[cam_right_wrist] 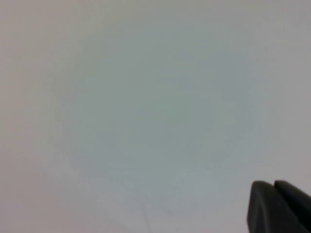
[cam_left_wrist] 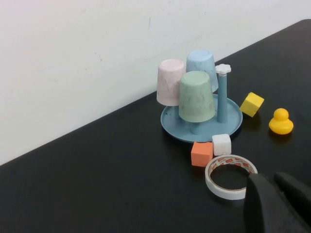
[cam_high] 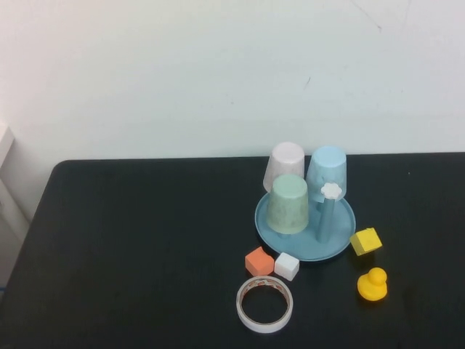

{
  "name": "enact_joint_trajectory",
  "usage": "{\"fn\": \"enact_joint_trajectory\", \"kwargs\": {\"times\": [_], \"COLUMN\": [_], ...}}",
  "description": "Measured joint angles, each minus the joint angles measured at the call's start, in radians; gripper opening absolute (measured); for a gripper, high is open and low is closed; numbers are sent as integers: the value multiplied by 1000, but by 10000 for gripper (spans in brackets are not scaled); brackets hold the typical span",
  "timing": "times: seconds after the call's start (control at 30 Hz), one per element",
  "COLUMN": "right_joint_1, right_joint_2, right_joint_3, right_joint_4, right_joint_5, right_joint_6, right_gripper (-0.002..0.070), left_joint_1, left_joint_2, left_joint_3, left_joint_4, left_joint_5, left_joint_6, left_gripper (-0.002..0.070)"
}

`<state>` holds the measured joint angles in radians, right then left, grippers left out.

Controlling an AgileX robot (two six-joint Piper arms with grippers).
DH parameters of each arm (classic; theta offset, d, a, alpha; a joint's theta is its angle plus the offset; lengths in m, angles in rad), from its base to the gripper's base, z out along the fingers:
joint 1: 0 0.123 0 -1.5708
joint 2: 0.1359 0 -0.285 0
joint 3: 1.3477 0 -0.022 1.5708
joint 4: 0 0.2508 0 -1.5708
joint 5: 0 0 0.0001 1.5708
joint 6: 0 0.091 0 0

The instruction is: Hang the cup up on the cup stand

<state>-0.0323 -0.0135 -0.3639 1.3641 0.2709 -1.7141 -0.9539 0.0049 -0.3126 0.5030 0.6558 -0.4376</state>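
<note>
Cup (cam_high: 327,169) upside down on back peg of cup stand (cam_high: 341,240), beside pink cup (cam_high: 284,166). Light, stiff, smooth plastic; grip tapered wall. Left claw (cam_left_wrist: 277,204) high above table, closed, empty. Right claw (cam_right_wrist: 279,206) faces wall, closed, empty.

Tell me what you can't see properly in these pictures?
- Pegs under the cup, green cup and pink cup: hidden by the cups, high view.
- Left gripper: cut off by the frame's edge, left wrist view; absent from high view.
- Right gripper: likewise cut off, facing only blank wall.
- Cup stand: far rim hidden behind cups.
</note>
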Motion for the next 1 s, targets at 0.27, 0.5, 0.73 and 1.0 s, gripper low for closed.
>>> {"fn": "enact_joint_trajectory", "kwargs": {"times": [0.27,0.5,0.73,1.0], "right_joint_1": [0,0,0,0], "right_joint_2": [0,0,0,0], "right_joint_3": [59,247,379,387], "right_joint_4": [-288,-1473,-1635,-1610], "right_joint_5": [-175,-91,-10,60], "right_joint_6": [216,1585,1809,1780], "right_gripper": [-1,-1,-1,-1], "left_joint_1": [0,0,0,0], "left_joint_2": [0,0,0,0], "left_joint_3": [0,0,0,0], "left_joint_4": [0,-7,-9,-9], "left_joint_5": [4,6,6,6], "left_joint_6": [0,0,0,0], "left_gripper": [0,0,0,0]}}
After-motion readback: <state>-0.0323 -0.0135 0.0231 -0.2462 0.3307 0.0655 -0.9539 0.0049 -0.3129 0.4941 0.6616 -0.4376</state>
